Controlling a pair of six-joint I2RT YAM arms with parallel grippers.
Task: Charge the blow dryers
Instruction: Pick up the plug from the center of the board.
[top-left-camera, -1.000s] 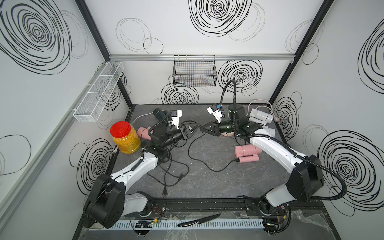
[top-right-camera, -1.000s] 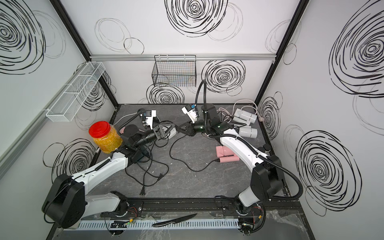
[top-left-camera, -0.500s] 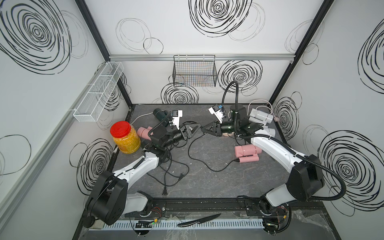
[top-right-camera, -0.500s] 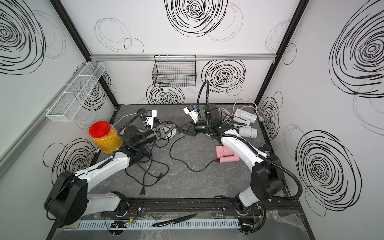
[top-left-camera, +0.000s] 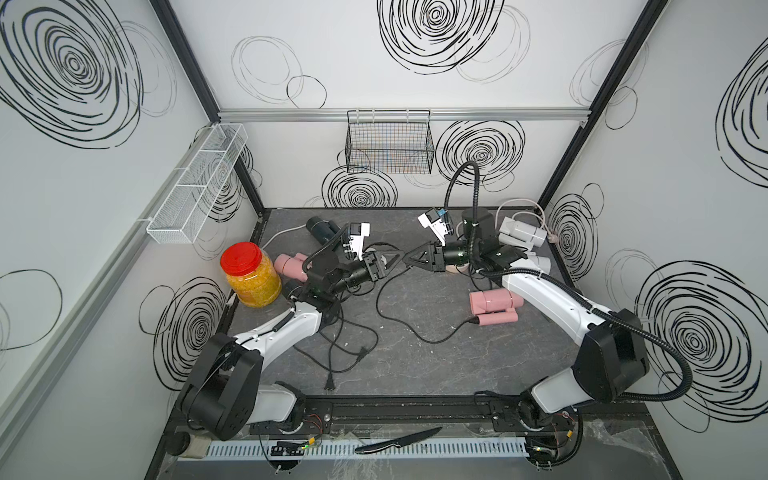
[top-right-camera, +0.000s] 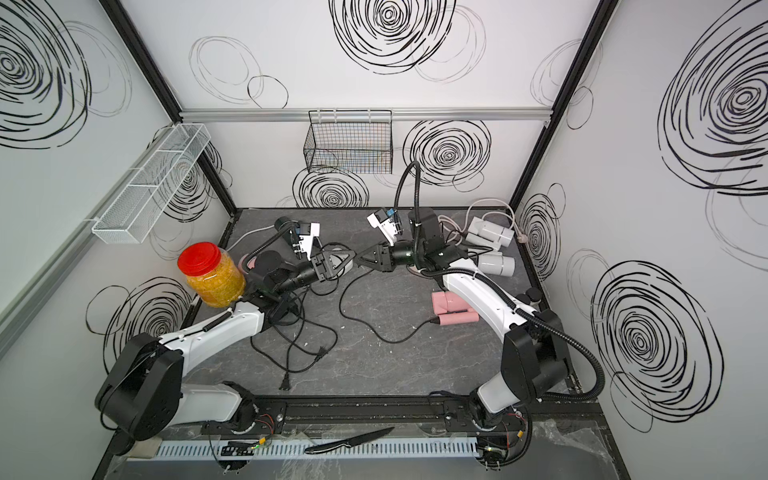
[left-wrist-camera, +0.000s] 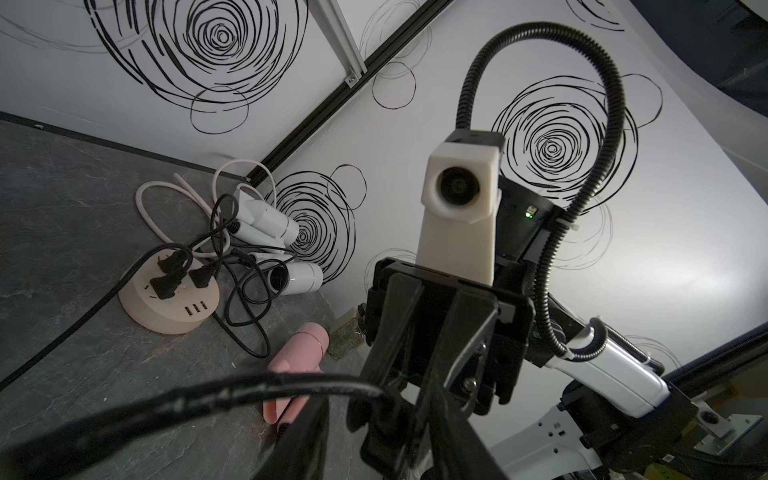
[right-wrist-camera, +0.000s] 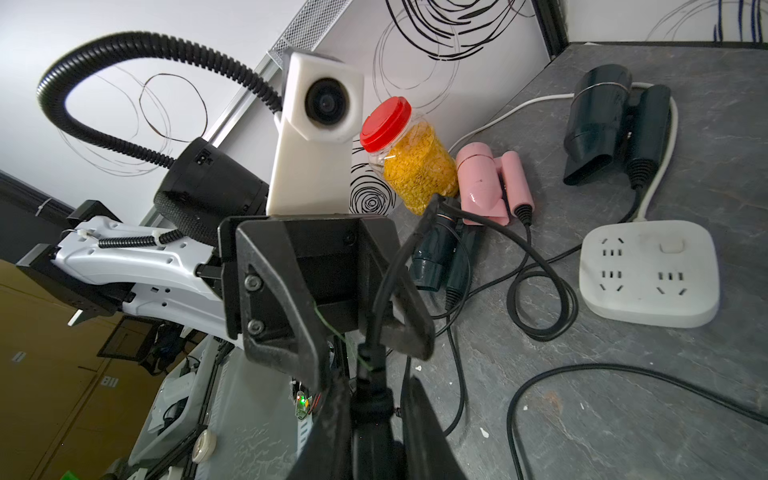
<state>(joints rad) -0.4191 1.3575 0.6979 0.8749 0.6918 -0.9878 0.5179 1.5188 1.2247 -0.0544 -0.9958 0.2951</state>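
A dark grey stone table (top-left-camera: 436, 365) stands inside white walls (top-left-camera: 332, 54) drawn with black swirls. Two white blow dryers (top-left-camera: 521, 232) lie in the back right corner. One pink blow dryer (top-left-camera: 494, 305) lies beside the right arm. A second pink blow dryer (top-left-camera: 289, 264) and a dark blow dryer (top-left-camera: 322, 230) lie at the back left. Loose cords (top-left-camera: 332, 345) tangle at the front left, and open surface lies at the front right. Mid-table, the right gripper (top-left-camera: 417, 261) pinches a black cord (right-wrist-camera: 380, 297). The left gripper (top-left-camera: 390, 261) has its jaws spread around that cord.

White walls (top-left-camera: 374, 91), black swirls; dark grey tabletop (top-left-camera: 415, 353); black wire basket (top-left-camera: 390, 143) on back rail (top-left-camera: 498, 113).
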